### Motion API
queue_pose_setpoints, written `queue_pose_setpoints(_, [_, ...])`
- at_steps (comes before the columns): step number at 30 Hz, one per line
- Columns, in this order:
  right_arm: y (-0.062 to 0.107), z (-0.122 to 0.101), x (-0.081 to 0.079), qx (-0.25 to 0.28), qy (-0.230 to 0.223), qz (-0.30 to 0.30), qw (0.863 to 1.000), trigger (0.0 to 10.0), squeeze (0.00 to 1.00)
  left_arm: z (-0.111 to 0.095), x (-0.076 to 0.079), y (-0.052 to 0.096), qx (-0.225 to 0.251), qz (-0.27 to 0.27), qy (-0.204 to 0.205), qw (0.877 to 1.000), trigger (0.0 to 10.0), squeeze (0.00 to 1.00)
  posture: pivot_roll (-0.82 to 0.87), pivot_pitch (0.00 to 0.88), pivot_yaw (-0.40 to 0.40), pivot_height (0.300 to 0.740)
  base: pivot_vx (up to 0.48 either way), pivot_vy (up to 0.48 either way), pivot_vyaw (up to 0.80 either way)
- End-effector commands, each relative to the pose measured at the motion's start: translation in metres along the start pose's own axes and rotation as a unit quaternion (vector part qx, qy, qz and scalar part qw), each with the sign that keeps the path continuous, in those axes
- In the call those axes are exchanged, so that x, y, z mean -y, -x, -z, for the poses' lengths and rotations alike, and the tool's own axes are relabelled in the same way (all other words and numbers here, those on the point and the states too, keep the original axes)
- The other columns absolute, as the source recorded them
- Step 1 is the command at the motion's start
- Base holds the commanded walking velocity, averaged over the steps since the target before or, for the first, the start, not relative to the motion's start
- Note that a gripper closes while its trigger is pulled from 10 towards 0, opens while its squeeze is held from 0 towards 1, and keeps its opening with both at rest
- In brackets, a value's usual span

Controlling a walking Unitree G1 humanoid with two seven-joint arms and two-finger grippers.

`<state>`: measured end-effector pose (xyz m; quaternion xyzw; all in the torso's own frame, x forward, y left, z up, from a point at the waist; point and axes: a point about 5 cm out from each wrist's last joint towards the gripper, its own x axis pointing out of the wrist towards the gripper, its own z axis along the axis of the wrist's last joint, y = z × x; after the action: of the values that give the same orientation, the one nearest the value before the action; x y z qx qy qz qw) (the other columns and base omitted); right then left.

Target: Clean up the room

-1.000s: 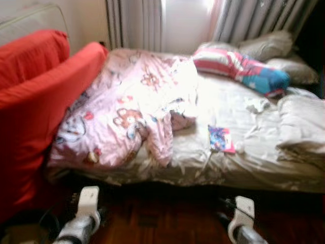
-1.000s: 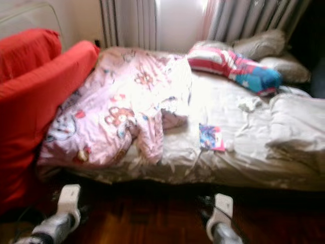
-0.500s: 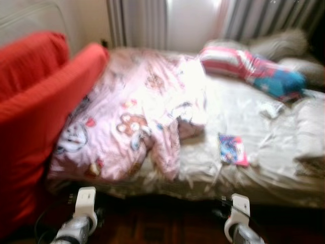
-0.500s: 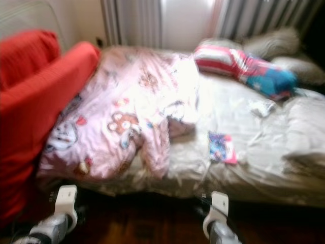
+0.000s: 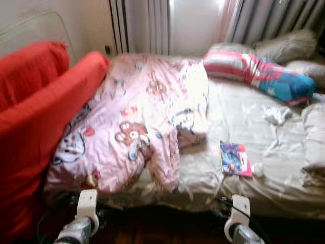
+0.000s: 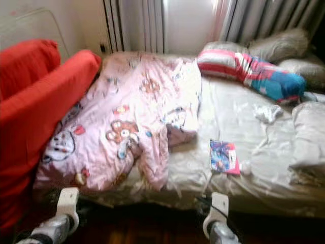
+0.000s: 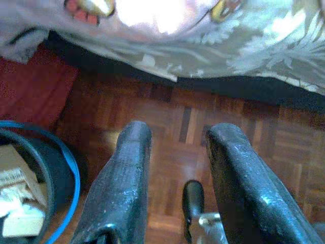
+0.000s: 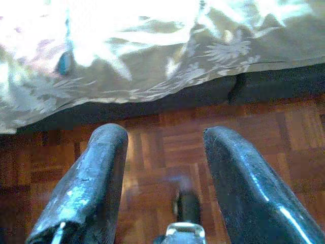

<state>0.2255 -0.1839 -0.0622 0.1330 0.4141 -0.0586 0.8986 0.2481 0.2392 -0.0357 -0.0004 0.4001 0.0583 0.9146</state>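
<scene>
— Which step are you on?
— Approaching the bed (image 5: 244, 117); both the left gripper (image 7: 175, 168) and right gripper (image 8: 165, 168) hang parted, empty.
— Next?
— Reach the booklet (image 5: 234, 158) near the front edge.

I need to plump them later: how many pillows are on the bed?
At least 4: a striped pink-and-blue pillow at the head, and at least three grey ones behind and beside it. More may be hidden.

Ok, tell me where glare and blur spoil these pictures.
Left eye view: soft all over, window washed out, glare whitens the pink quilt's upper part. Right eye view: the same. Left wrist view: a white burn on the quilt edge, floor sharp enough. Right wrist view: the sheet mostly burnt white.
</scene>
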Motion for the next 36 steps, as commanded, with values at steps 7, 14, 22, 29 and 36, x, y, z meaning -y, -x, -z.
queue_pose_setpoints(7, [0.0017,0.0013,0.0094,-0.001,-0.002,0.014,1.0,10.0,0.0,0.0004,0.0078,-0.001,-0.003,0.012,-0.006,1.0,10.0,0.0,0.04,0.0,-0.011,0.73,0.274,0.0,0.0])
queue_pose_setpoints(14, [0.0017,0.0013,0.0094,-0.001,-0.002,0.014,1.0,10.0,0.0,0.0004,0.0078,-0.001,-0.003,0.012,-0.005,1.0,10.0,0.0,0.04,0.0,-0.011,0.73,0.274,0.0,0.0])
queue_pose_setpoints(22, [0.0015,0.0009,0.0086,-0.001,-0.005,0.011,1.0,10.0,0.0,-0.0005,0.0075,-0.0011,-0.003,0.011,-0.006,1.0,10.0,0.0,0.04,0.0,-0.008,0.73,0.276,0.0,0.0])
queue_pose_setpoints(29, [0.0014,0.0008,0.0083,-0.001,-0.008,0.01,1.0,10.0,0.0,-0.0007,0.0077,-0.0011,-0.002,0.012,-0.005,1.0,10.0,0.0,0.04,0.0,-0.008,0.73,0.275,0.0,0.0])
queue_pose_setpoints(36, [0.0014,0.0004,0.0085,0.002,-0.009,0.01,1.0,10.0,0.0,-0.0021,0.0085,-0.0011,0.005,0.017,-0.007,1.0,10.0,0.0,0.04,0.0,-0.012,0.73,0.195,0.0,0.0])
